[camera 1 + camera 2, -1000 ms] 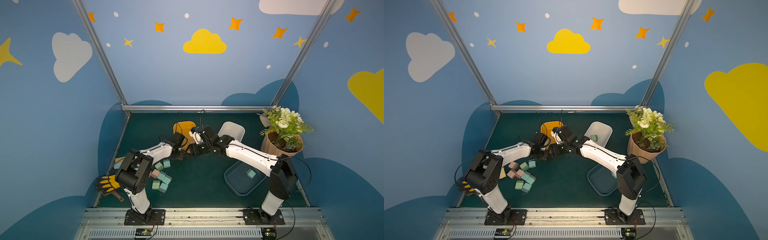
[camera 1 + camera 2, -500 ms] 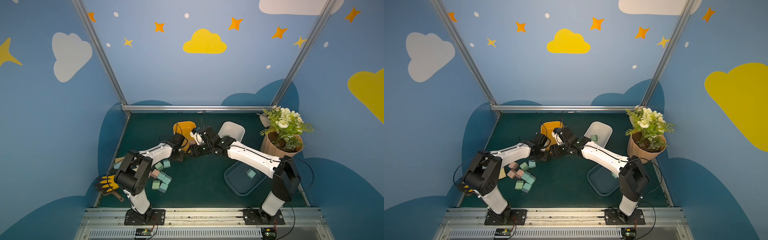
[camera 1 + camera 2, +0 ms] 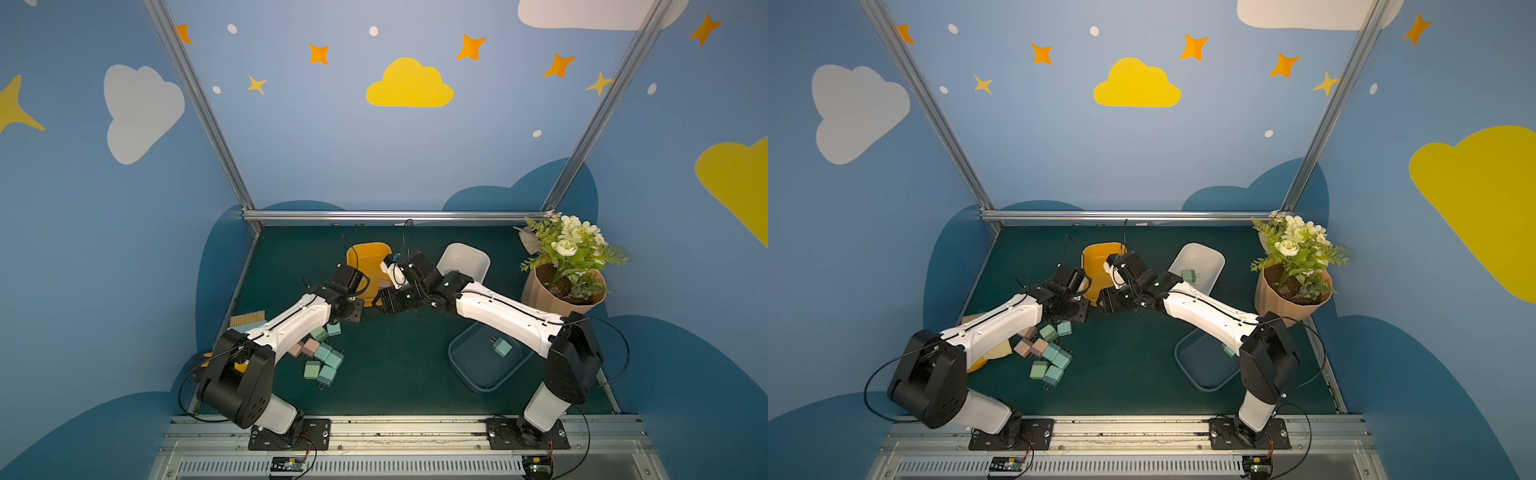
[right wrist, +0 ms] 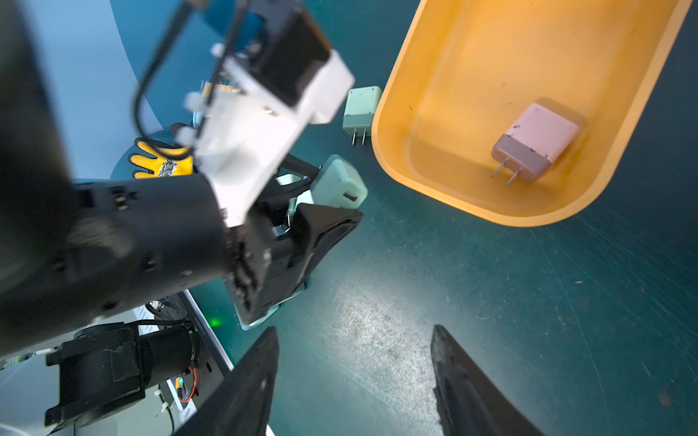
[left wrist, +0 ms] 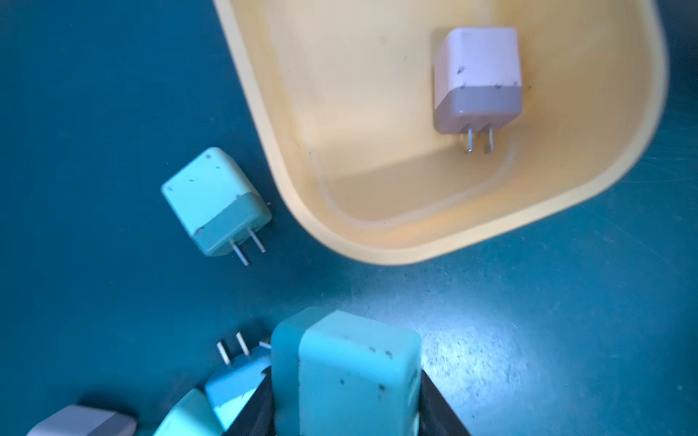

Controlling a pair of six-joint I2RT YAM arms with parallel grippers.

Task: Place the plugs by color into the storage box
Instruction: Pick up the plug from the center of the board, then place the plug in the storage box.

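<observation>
1. The left gripper (image 5: 345, 413) is clamped on a light teal plug (image 5: 359, 362). Its dark fingers press on opposite sides of the body, and the plug is held clear of the green mat (image 3: 395, 374).
2. Just ahead of this gripper stands the yellow box (image 5: 264, 113). Its near rim is close to the held plug but not touching it. A pink plug (image 5: 477, 79) lies on its side inside, with its prongs pointing back toward the left gripper.
3. To one side of the left gripper, a pale green plug (image 5: 215, 200) lies on the mat just outside the yellow box's rim. The left wrist view shows a gap between the two.
4. Behind the left gripper, under its forearm, is the pile of loose plugs (image 3: 322, 357) in pink, green and teal. They crowd against one another.
5. The right gripper (image 4: 355, 377) faces the left one with its tips near it. Its jaws stand apart with only bare mat between them. The yellow box is just ahead of it, off to one side.
6. Back along the right arm sits the white box (image 3: 1208, 253), which holds one green plug (image 3: 1188, 275). Farther back, near that arm's base, the dark blue box (image 3: 478, 384) holds a teal plug (image 3: 500, 347).
7. A brush (image 3: 247, 319) and a yellow glove (image 4: 158, 162) lie well behind the left gripper. A potted plant (image 3: 569, 266) stands well behind the right gripper.
</observation>
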